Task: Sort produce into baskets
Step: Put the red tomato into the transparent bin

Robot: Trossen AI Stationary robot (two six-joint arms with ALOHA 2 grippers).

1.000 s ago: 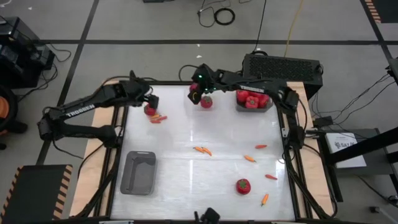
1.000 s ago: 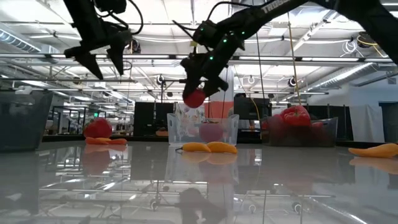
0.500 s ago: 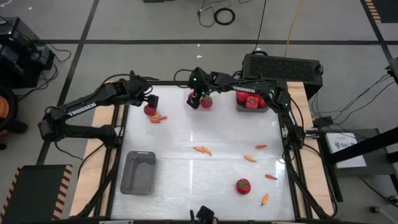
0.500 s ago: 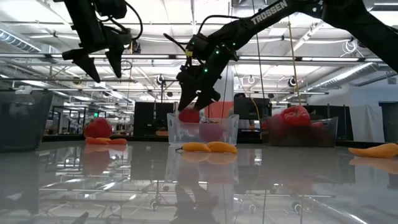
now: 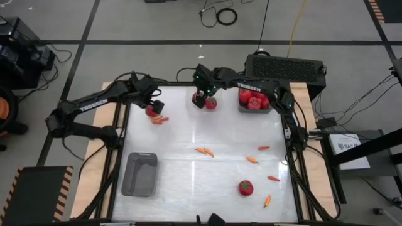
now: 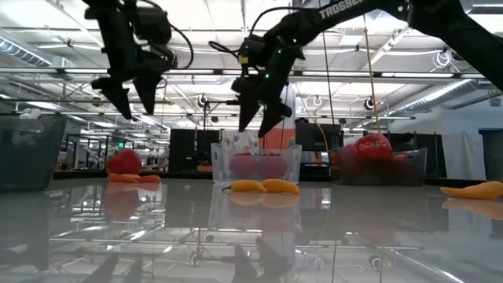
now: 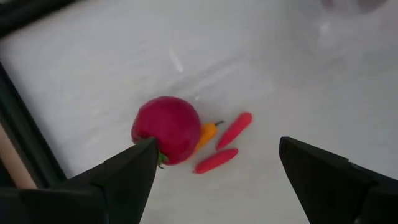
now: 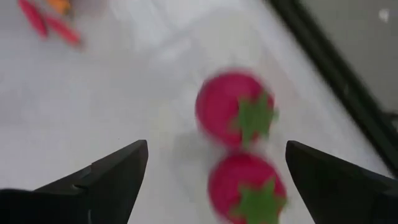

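Observation:
My right gripper (image 5: 202,95) is open just above two red tomatoes with green tops (image 8: 236,118) (image 8: 246,186) at the table's far middle. The low view shows them within a small clear tub (image 6: 255,165), with the gripper (image 6: 258,118) above its rim. My left gripper (image 5: 153,105) is open above a tomato (image 7: 168,129) and three small peppers (image 7: 216,160) at the far left, touching nothing. One grey basket (image 5: 241,108) at the far right holds several red bell peppers. The other (image 5: 141,174) sits near left.
Loose peppers lie mid-table (image 5: 204,151) and toward the right (image 5: 252,159) (image 5: 273,178) (image 5: 267,201). A lone tomato (image 5: 245,187) sits near right. A big black box (image 5: 286,66) stands beyond the far right edge. The table's middle is bare but for small peppers.
My right gripper has come down with a tomato to the clear tub, opened and let it go, then risen a little. The tomato now lies beside the other one there. My left gripper has gone down a little toward its tomato, still open.

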